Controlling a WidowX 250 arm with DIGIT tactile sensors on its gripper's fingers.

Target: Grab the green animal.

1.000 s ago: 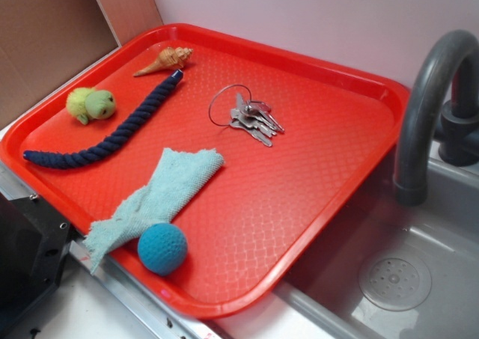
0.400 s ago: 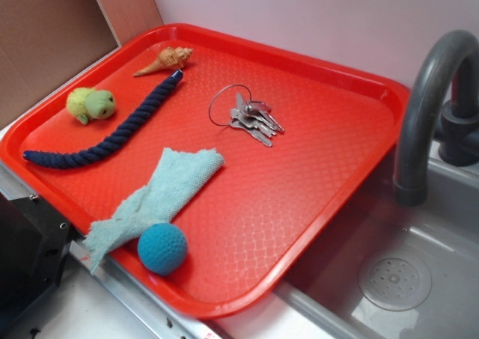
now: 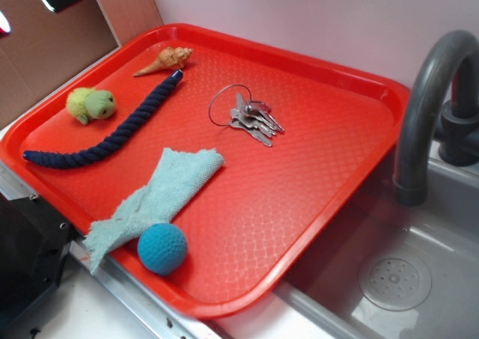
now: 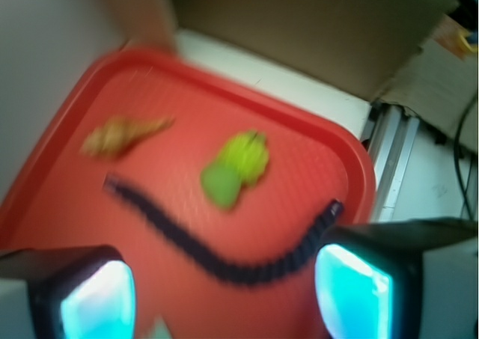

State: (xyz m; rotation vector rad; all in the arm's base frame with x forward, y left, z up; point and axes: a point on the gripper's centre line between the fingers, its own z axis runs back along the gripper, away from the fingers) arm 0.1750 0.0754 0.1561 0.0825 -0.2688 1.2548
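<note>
Newly arrived since the earlier exterior frames: part of the arm, entering at the top left corner of that view, where only cardboard showed before; every item on the tray lies unshifted. Claw (image 4: 224,290): fingers (image 4: 97,301) set wide apart, nothing between them, hovering well above the tray. Red tray (image 3: 322,182): rests on the counter beside the sink. Green animal (image 3: 90,104): small plush, yellow-green body with a darker head, lying alone near the tray's left rim, just beside the navy rope (image 3: 105,138) but not touching it. In the blurred wrist view the green animal (image 4: 236,167) sits ahead of the claw and roughly centred between the fingers, the rope curving between the two; its long axis runs diagonally, skewed to the line joining the fingers. Judged requirement: forward travel over the rope, then descent. Other items: seashell (image 3: 165,59), key ring (image 3: 247,114), pale cloth (image 3: 153,197), teal crocheted ball (image 3: 162,248), all well apart from the target.
</note>
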